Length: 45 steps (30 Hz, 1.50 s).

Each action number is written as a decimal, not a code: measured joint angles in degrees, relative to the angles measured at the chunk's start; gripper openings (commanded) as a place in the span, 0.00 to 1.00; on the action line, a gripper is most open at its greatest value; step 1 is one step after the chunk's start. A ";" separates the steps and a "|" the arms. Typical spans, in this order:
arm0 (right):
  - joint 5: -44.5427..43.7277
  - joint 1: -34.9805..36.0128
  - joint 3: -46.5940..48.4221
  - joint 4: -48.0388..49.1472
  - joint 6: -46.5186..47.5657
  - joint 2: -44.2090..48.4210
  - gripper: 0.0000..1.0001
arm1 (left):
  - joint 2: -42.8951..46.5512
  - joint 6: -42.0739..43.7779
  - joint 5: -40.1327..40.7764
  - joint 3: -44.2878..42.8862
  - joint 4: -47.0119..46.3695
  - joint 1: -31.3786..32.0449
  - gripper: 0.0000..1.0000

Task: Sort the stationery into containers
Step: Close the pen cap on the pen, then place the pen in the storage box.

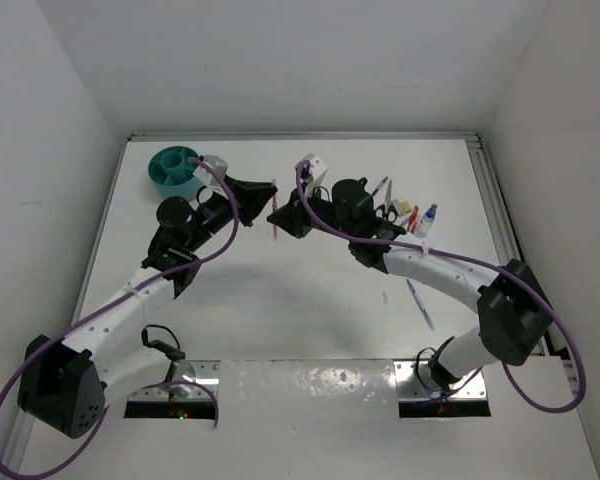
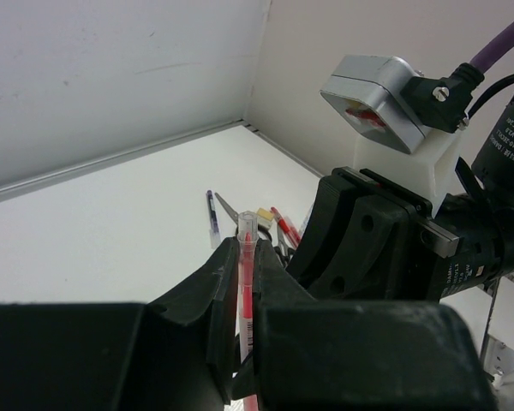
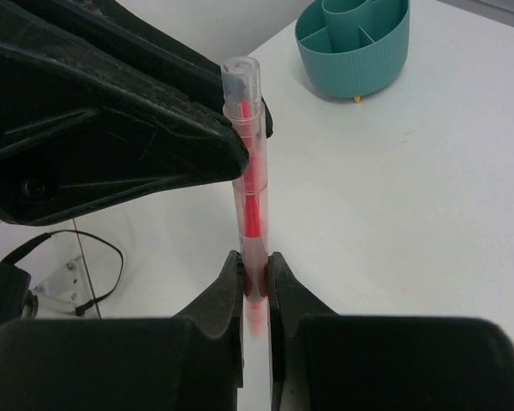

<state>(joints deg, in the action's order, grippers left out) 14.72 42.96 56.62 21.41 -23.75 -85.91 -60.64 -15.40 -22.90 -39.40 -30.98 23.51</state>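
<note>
Left hand [image 2: 240, 287] and right hand [image 3: 255, 274] both clamp a red pen [image 3: 250, 197] above the white, white-walled table [image 1: 310, 300].

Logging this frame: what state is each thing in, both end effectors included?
Red pen: gripped by both end effectors at once.
Left end effector: shut on the red pen.
Right end effector: shut on the red pen.
Organiser: upright, visible compartments empty.
Blue pen: lying flat, not held.
</note>
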 measured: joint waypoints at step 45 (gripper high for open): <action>-4.66 -12.07 -9.09 5.49 5.77 13.20 0.82 | -23.87 31.61 13.77 -17.07 1.99 -23.91 0.00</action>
<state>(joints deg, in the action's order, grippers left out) 10.07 30.89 47.53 26.89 -17.98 -72.71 -84.51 16.21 -9.13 -56.47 -28.99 -0.40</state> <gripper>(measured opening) 0.817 0.055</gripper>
